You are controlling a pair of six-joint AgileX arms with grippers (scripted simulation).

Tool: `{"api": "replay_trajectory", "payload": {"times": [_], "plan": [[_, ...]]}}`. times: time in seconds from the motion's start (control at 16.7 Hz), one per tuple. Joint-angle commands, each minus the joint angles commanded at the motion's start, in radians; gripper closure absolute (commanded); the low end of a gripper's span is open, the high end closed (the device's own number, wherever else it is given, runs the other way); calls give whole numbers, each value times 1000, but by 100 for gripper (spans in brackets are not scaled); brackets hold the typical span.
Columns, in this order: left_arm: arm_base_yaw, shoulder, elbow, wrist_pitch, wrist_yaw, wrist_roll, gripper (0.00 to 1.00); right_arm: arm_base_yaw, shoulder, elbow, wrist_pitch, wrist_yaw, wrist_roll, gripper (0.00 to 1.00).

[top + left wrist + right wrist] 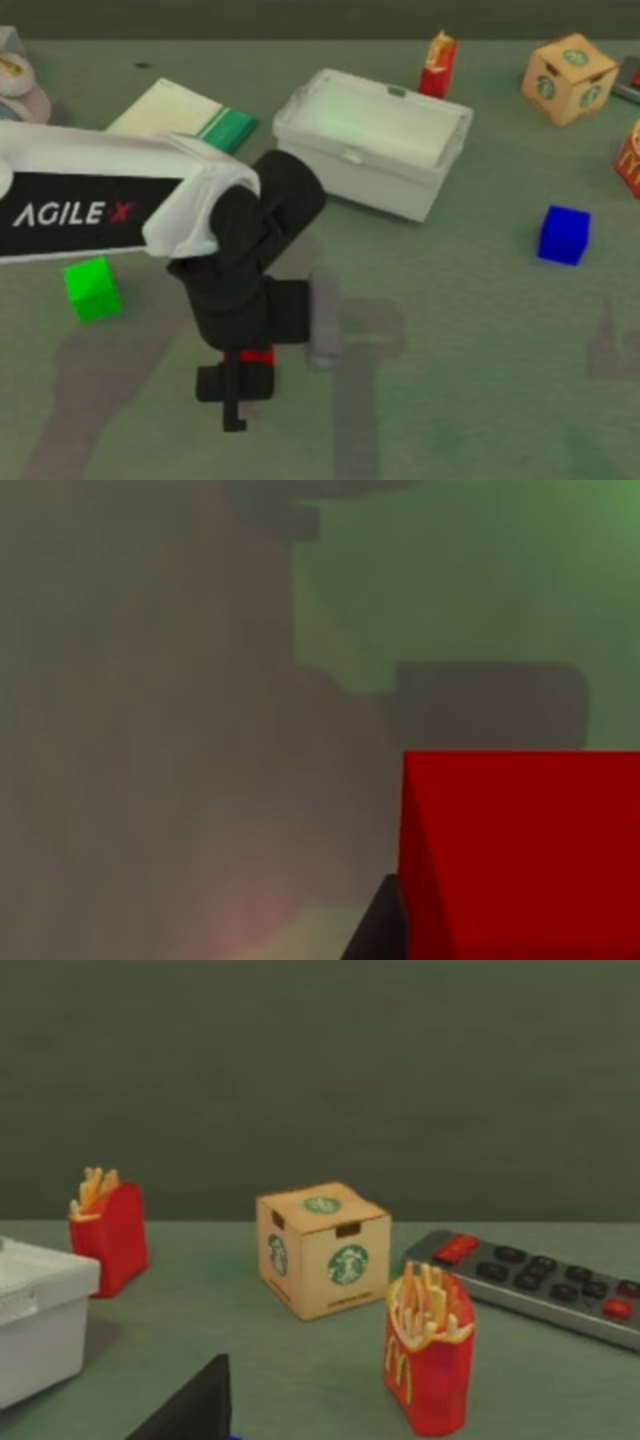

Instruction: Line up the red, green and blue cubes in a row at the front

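My left gripper (236, 392) is at the front of the table, left of centre, shut on the red cube (256, 355). The arm hides most of that cube from above. In the left wrist view the red cube (520, 855) fills the corner, pressed against one dark finger (375, 930), just above the table. The green cube (92, 288) sits on the table at the left, beside the left arm. The blue cube (563, 234) rests at the right. My right arm is outside the top view. Only a dark edge of my right gripper (200, 1410) shows in its wrist view.
A white open box (300, 125) stands at the back centre, with a fries carton (437, 62) behind it. A tan logo cube (568, 78), a remote (530, 1280) and a second fries carton (428, 1355) crowd the back right. A white and green booklet (185, 118) lies back left.
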Motion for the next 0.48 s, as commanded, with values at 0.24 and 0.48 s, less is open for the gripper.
{"api": "replay_trajectory", "payload": {"times": [0.24,0.48], "plan": [[0,0,0,0,0,0,32,0,0,0,0,0,0,0],[0,0,0,0,0,0,2,0,0,0,0,0,0,0]]}}
